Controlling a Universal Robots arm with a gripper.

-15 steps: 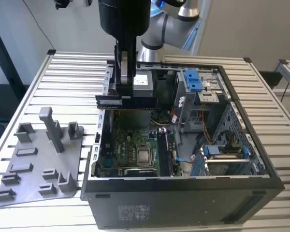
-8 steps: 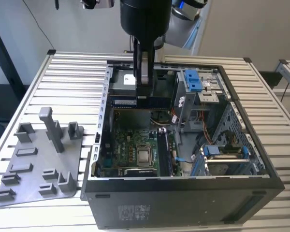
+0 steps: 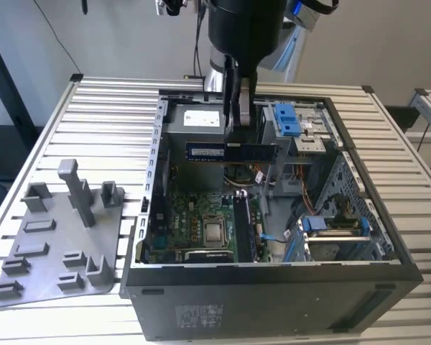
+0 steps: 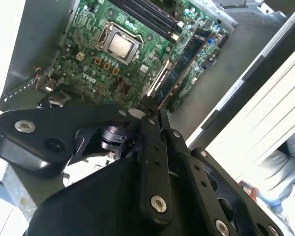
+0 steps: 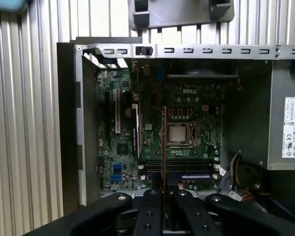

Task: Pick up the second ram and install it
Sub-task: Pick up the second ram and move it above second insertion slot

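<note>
The second ram (image 3: 230, 152), a long thin dark board with a blue label, hangs level above the open computer case (image 3: 273, 277). My gripper (image 3: 238, 140) is shut on its upper edge from above. In the first wrist view the ram (image 5: 164, 147) shows edge-on as a thin line running out from my gripper (image 5: 164, 194) over the green motherboard (image 5: 187, 113). It lies crosswise to the dark memory slots (image 5: 179, 166) beside the processor socket (image 5: 178, 133). In the second wrist view the ram (image 4: 187, 61) reaches out from my gripper (image 4: 150, 112) above the board.
A grey plastic holder tray (image 3: 57, 237) with upright posts lies on the slatted table (image 3: 108, 108) at the exterior view's left of the case. Inside the case are the power supply (image 5: 290, 128), blue drive brackets (image 3: 287, 118) and loose cables (image 3: 302, 194). Metal walls ring the motherboard.
</note>
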